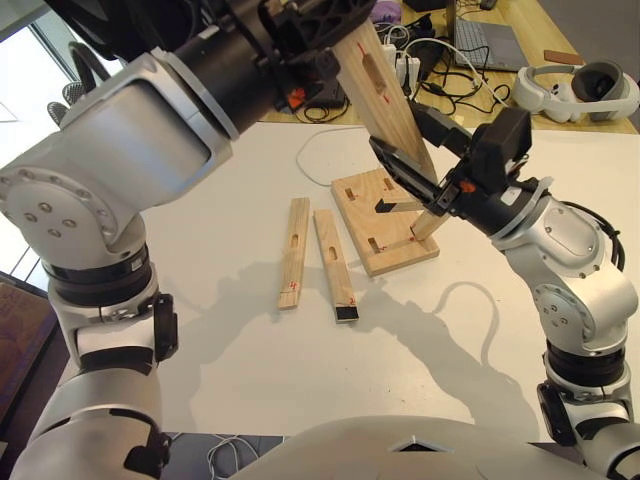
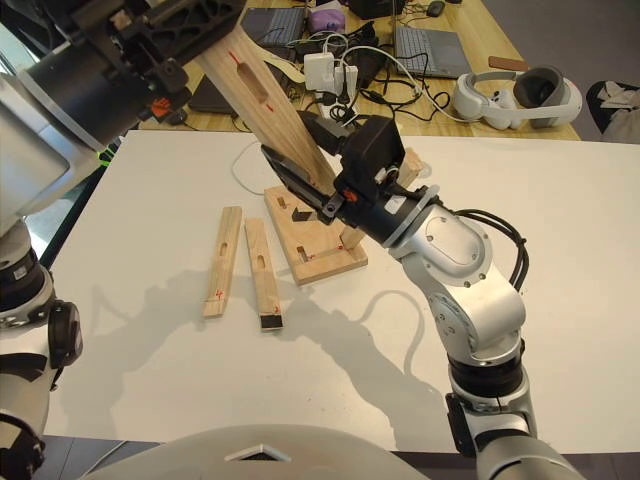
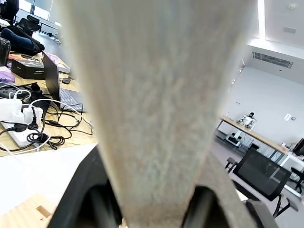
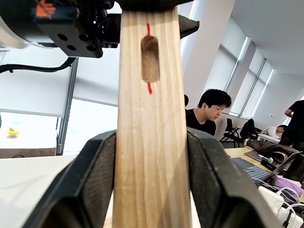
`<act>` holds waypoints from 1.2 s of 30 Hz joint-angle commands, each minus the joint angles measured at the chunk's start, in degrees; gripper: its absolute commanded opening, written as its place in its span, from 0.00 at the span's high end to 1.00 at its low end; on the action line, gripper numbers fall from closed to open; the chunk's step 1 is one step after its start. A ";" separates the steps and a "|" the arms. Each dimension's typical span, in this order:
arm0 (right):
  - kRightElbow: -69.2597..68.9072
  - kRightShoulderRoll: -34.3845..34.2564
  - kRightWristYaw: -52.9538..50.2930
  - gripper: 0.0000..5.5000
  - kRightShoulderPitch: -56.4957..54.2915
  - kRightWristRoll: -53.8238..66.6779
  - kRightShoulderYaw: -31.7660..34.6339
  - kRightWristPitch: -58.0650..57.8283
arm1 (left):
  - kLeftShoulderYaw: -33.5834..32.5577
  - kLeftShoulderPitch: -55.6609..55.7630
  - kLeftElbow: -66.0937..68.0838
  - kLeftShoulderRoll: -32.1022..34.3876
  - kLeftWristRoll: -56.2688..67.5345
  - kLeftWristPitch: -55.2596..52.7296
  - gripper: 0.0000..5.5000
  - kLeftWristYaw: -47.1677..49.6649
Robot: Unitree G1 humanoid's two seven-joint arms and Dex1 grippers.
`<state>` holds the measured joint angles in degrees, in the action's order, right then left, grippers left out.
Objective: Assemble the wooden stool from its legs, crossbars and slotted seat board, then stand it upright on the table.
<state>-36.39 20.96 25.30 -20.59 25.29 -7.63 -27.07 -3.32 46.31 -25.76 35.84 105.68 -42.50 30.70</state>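
Grip check: left gripper [image 1: 345, 50] clamped on leg [image 1: 385, 95] above seat board [image 1: 396, 252], right gripper [image 1: 418, 160] clamped lower, seemingly handing leg over to left gripper.

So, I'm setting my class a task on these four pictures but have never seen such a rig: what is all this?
A humanoid robot with two arms, each ending in a two-finger gripper. Two pictures come from its head cameras, looking down; two from cameras on its wrists. On the white table lie a slotted seat board and two loose wooden pieces. The left gripper and right gripper both clamp one slotted leg, tilted over the board.
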 commanded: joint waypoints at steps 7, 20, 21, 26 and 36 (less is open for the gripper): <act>5.35 -2.47 -0.70 0.46 -0.87 -10.74 -2.97 11.28 | 0.27 0.16 0.06 -0.85 2.89 2.39 0.81 1.28; 3.65 -0.44 2.39 0.29 -7.96 14.68 11.39 -0.56 | -5.32 0.15 3.89 -0.70 -3.64 6.94 0.81 2.98; 5.12 -0.98 -0.14 0.29 -10.22 19.82 15.21 -1.98 | -6.56 0.44 4.72 -0.83 -4.35 7.92 0.81 3.45; 22.05 1.05 -16.57 0.29 -22.19 29.05 33.65 -0.24 | -11.78 -2.33 8.38 3.31 -7.77 7.45 0.81 6.76; 42.69 10.60 -20.83 0.29 -4.79 0.13 28.31 -0.10 | -13.15 -16.27 4.37 10.79 -12.79 -2.21 0.81 7.01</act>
<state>5.98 30.43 3.44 -26.96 26.79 21.98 -25.24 -18.92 33.79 -15.52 48.22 94.19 -44.51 35.87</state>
